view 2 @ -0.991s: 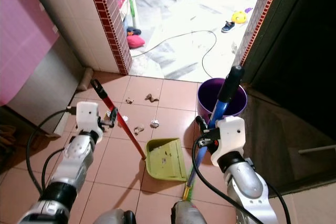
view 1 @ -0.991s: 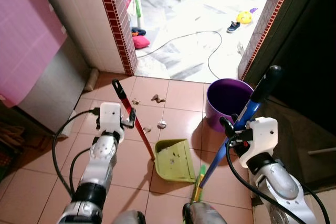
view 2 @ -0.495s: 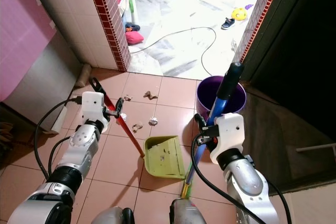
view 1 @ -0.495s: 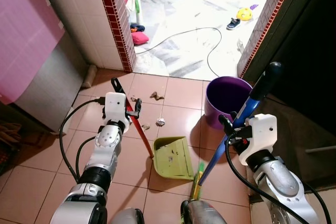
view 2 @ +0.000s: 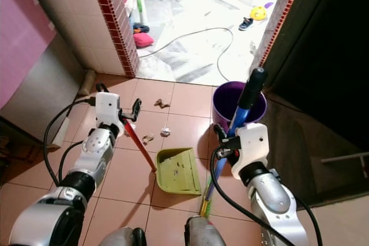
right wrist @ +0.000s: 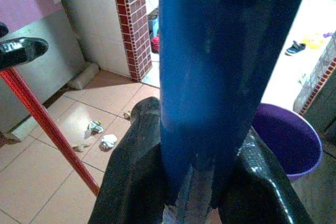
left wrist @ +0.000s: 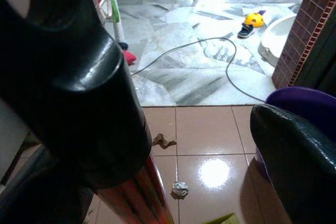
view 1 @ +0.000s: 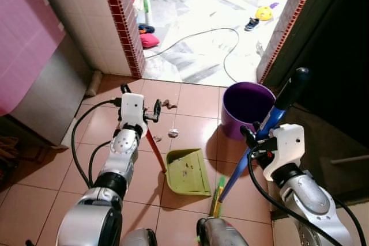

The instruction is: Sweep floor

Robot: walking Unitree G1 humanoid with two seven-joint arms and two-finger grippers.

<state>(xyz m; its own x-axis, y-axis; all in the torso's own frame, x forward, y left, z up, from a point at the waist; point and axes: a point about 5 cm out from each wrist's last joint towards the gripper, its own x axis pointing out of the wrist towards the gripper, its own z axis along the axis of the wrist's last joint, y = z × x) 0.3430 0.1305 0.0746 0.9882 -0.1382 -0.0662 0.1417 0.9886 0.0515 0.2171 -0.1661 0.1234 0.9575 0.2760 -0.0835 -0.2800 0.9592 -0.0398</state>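
left pincer [view 1: 140, 114] open around red dustpan handle [view 1: 154, 152], now swung farther and right | green plastic dustpan [view 1: 187, 172] nearer crumpled litter scraps [view 1: 172, 133] | right pincer [view 1: 252, 140] clamped on blue broom pole [view 1: 275, 116], near right | sweep-in likely next

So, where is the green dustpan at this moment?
The green dustpan lies on the tiled floor in front of the robot, between its two arms: the red handle runs to its left corner, the broom is on its right.
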